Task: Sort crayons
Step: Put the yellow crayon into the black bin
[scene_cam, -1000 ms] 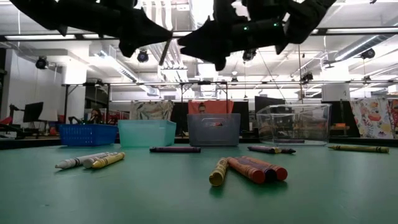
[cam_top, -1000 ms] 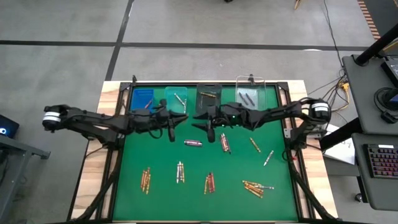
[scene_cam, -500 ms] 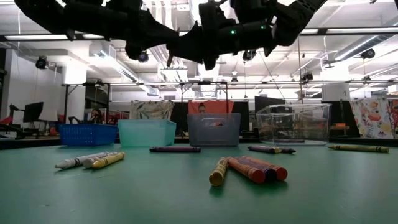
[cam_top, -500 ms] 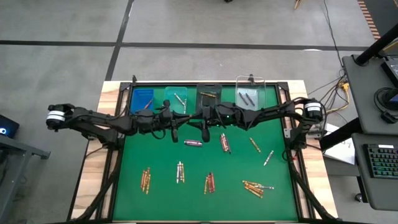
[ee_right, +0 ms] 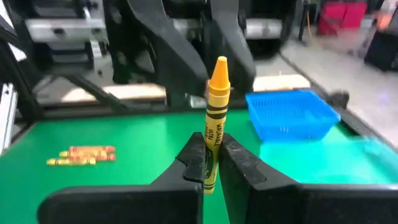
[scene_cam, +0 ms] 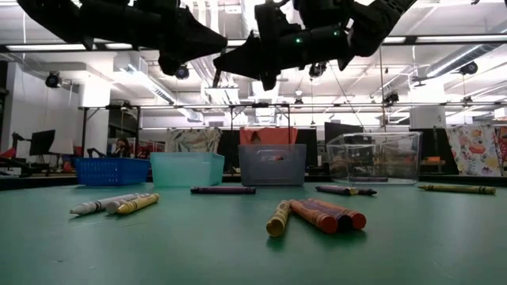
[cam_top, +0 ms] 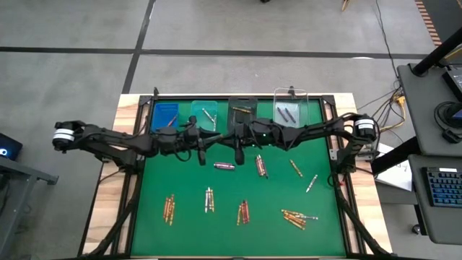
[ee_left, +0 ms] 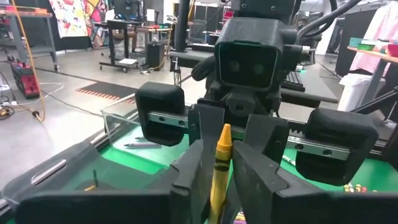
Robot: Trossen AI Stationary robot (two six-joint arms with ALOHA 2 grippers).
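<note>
A: Where is the yellow wax crayon [ee_right: 216,118]?

B: Held in the air above the green surface [cam_top: 188,217], between the two arms. The right tool [ee_right: 210,163] is clamped on its lower end, the tip pointing up.

A: And the left tool [ee_left: 216,167]?

B: Its fingers [ee_left: 189,174] flank the same crayon; whether they grip it, I cannot tell.

A: The other crayons?

B: Small groups [cam_top: 242,212] lie scattered on the surface in front of the four bins, with one of purple crayons near the grey bin [scene_cam: 272,165].
</note>
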